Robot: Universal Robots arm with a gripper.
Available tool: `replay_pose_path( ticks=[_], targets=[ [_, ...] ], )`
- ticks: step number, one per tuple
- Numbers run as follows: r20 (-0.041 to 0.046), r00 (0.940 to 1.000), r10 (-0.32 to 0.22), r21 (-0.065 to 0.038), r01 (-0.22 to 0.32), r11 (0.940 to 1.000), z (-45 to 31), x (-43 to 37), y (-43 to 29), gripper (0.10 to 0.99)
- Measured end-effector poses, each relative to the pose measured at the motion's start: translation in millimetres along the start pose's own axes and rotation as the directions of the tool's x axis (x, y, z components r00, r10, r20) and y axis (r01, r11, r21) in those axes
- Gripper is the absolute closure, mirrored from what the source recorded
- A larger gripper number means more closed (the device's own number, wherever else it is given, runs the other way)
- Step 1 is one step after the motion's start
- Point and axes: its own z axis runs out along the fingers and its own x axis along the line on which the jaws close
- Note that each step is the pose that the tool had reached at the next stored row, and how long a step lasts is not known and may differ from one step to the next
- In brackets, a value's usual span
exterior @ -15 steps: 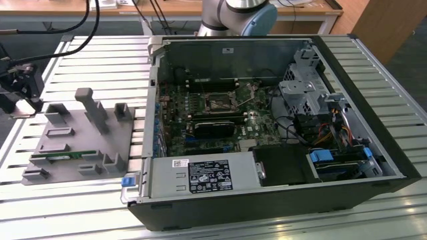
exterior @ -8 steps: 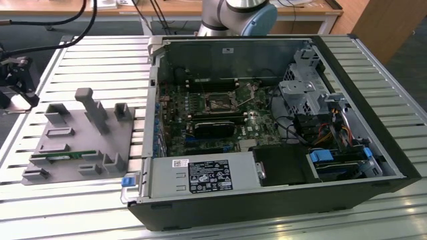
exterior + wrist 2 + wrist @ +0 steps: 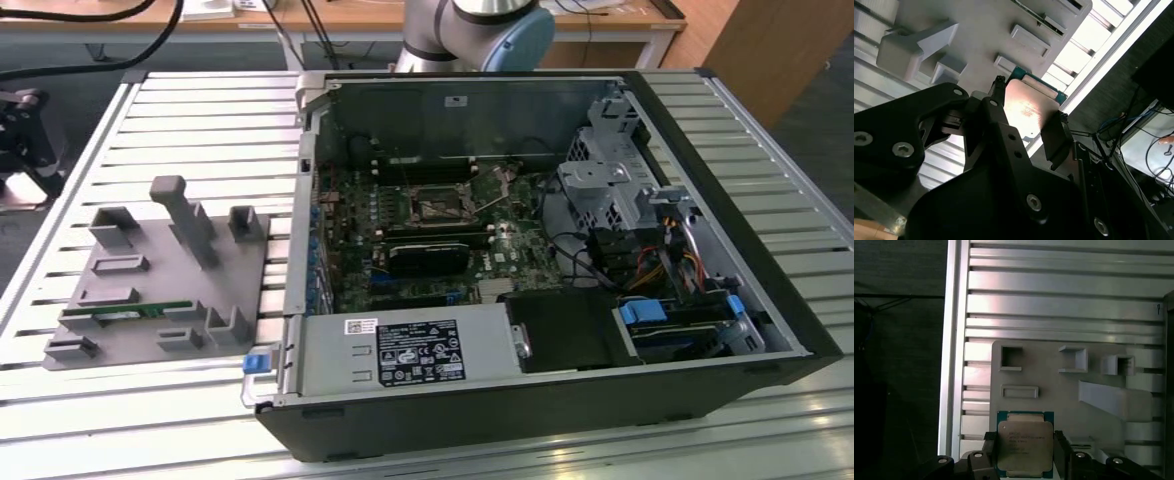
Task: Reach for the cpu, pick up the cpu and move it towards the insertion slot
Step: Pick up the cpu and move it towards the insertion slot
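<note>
The gripper (image 3: 1024,456) pinches the cpu (image 3: 1025,439) by two side edges, over the grey tray (image 3: 1054,385) (it looks light, stiff, and easy to scratch).

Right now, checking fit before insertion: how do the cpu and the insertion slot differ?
The cpu shows a pale silvery top; the insertion slot has a dark centre within a metal frame. The cpu is held in the gripper over the grey fixture; the insertion slot lies on the motherboard inside the open case. Both are square.
</note>
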Motion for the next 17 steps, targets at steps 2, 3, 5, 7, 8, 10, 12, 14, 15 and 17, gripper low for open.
replay_pose_path(
  ticks=[2, 3, 5, 7, 8, 10, 12, 14, 15, 17],
  targets=[
    [0.0002, 1.0000, 0.000, 0.000, 0.000, 1.0000, -6.6, 0.0, 0.4, 0.549],
    [0.0000, 1.0000, 0.000, 0.000, 0.000, 1.0000, -10.0, 0.0, 0.6, 0.549],
    [0.0001, 1.0000, 0.000, 0.000, 0.000, 1.0000, -17.4, -0.1, 1.0, 0.549],
    [0.0000, 1.0000, 0.000, 0.000, 0.000, 1.0000, -25.1, -0.1, 1.3, 0.549],
    [0.0000, 1.0000, 0.000, 0.000, 0.000, 1.0000, -28.3, -0.1, 1.5, 0.549],
    [0.0000, 1.0000, 0.000, 0.000, 0.000, 1.0000, -35.5, -0.1, 1.8, 0.549],
    [0.0002, 1.0000, 0.000, 0.000, 0.000, 1.0000, -43.4, -0.2, 2.2, 0.549],
    [0.0000, 1.0000, 0.000, 0.000, 0.000, 1.0000, -50.9, -0.2, 2.6, 0.549],
    [0.0001, 1.0000, 0.000, 0.000, 0.000, 1.0000, -54.8, -0.2, 2.9, 0.549],
    [0.0000, 1.0000, 0.000, 0.001, 0.000, 1.0000, -62.6, -0.2, 3.7, 0.549]
  ],
)
